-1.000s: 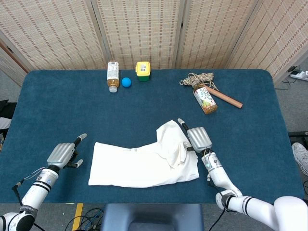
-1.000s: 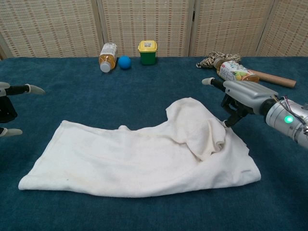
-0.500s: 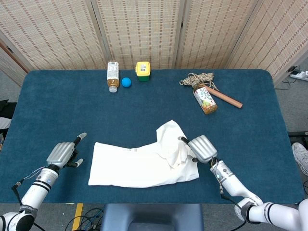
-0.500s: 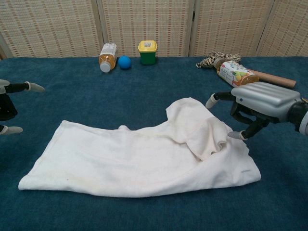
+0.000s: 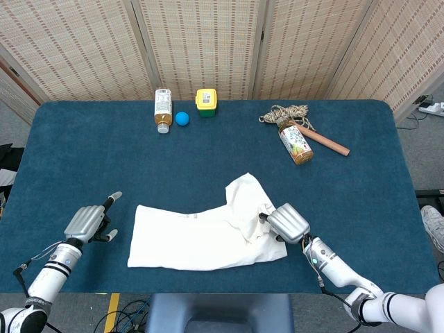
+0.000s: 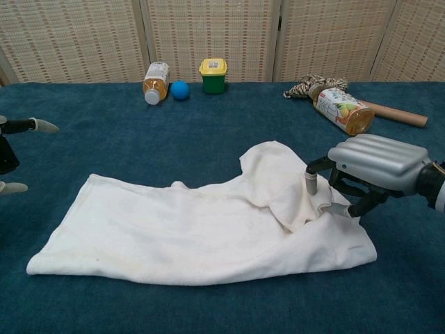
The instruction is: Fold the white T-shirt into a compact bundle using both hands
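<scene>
Two robot hands sit at the near side of a dark blue table (image 5: 83,139). Furthest left, the left hand (image 5: 87,222) hovers over the cloth just off the shirt's left edge, fingers apart and holding nothing; the chest view catches only its fingertips (image 6: 46,126) at the frame edge. Beside it the white T-shirt (image 5: 201,239) lies mostly flat in a wide, rough rectangle near the front edge, its right part rumpled, with a flap folded up and over into a raised hump (image 6: 278,174). At the back, a tea bottle (image 5: 162,109) lies on its side, with a small blue ball (image 5: 182,118) just beside it and a green tub with a yellow lid (image 5: 206,101) standing upright next to that. Right of the shirt's hump, the right hand (image 5: 287,223) is down at the garment's right edge, palm down, fingers curled onto the bunched fabric; in the chest view a fingertip (image 6: 311,182) presses into the cloth and a fold sits between finger and thumb. Further back right, a coil of rope (image 5: 284,112) touches a second bottle with a printed label (image 5: 296,142), lying on its side, and a wooden stick (image 5: 325,141) lies slanted beside them.
</scene>
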Action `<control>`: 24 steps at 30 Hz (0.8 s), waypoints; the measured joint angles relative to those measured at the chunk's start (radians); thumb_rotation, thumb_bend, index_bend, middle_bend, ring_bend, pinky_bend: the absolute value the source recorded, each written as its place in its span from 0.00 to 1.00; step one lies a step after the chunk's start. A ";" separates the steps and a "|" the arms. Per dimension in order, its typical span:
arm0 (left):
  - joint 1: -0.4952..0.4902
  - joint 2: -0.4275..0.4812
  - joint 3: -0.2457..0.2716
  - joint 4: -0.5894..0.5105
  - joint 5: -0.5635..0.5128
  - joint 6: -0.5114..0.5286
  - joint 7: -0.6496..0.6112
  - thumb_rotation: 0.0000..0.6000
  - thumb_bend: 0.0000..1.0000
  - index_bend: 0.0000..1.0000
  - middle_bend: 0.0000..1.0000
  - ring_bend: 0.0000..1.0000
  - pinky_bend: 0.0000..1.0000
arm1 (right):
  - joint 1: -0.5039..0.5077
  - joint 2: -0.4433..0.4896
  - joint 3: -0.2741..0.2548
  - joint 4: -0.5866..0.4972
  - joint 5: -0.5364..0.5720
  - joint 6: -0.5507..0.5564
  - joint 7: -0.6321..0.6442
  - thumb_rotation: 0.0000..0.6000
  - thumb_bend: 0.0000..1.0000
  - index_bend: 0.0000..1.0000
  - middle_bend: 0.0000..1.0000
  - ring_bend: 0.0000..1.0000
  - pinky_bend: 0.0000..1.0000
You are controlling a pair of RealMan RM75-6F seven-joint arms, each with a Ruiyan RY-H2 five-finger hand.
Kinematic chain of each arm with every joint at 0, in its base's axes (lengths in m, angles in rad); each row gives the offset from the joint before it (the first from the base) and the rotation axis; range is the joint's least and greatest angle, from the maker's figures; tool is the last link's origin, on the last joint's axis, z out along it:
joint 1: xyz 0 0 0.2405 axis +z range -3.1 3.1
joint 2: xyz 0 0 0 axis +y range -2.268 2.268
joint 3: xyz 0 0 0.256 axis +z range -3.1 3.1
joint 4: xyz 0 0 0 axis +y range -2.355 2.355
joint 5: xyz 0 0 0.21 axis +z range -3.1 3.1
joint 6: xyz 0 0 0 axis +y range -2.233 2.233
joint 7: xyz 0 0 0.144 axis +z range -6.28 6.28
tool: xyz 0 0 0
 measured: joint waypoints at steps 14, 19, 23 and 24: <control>0.009 0.008 -0.008 0.005 0.000 0.006 -0.023 1.00 0.35 0.00 0.94 0.86 0.97 | 0.021 -0.119 0.090 0.092 0.063 0.036 0.110 1.00 0.55 0.73 0.93 1.00 1.00; 0.015 0.009 -0.005 0.011 0.006 0.008 -0.031 1.00 0.35 0.00 0.94 0.86 0.97 | 0.041 -0.191 0.171 0.141 0.155 0.024 0.112 1.00 0.55 0.73 0.93 0.99 1.00; 0.020 0.009 -0.002 0.016 0.009 0.009 -0.037 1.00 0.35 0.00 0.94 0.86 0.97 | 0.060 -0.242 0.222 0.189 0.220 0.005 0.106 1.00 0.55 0.73 0.93 0.99 1.00; 0.021 0.009 -0.001 0.017 0.011 0.009 -0.038 1.00 0.35 0.00 0.94 0.86 0.97 | 0.068 -0.257 0.234 0.206 0.238 -0.002 0.102 1.00 0.55 0.73 0.93 0.99 1.00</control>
